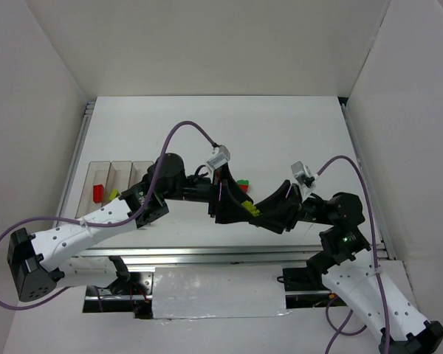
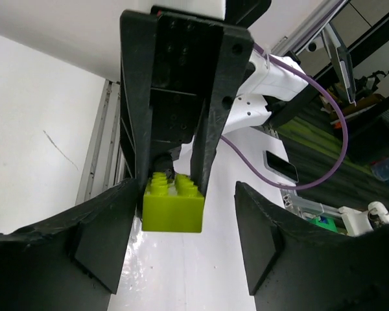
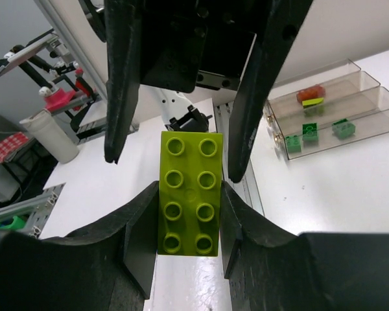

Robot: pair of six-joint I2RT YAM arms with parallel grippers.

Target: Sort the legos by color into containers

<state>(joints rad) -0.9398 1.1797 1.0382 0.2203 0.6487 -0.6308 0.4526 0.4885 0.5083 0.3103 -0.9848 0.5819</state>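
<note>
Above the middle of the counter (image 1: 280,133) the two arms meet tip to tip. The right fingers (image 3: 137,241) pinch a yellow-green brick (image 3: 189,194) by its long sides, studs facing the right wrist camera, clear of the surface. The left fingers (image 2: 97,249) are spread around the brick's free end. One is close against its side and the other stands apart with a visible gap.

In the top view, a red-and-green stacked brick (image 1: 242,184) lies on the counter just at 12 o'clock of the held one. The containers (image 1: 122,169) sit at 9 o'clock, partly covered by the left arm. The outermost tray holds a red brick (image 1: 97,193) and the next tray a yellow-green one (image 1: 113,194). The right wrist view shows three green bricks (image 3: 310,133) in the nearer trays, though I cannot tell which compartment each is in.

Purple cables (image 1: 184,127) loop over both arms. An aluminium rail (image 1: 229,254) runs along the counter's 6 o'clock edge, with a white sheet (image 1: 214,291) below it. White walls (image 1: 221,44) close the counter in at 9, 12 and 3 o'clock.
</note>
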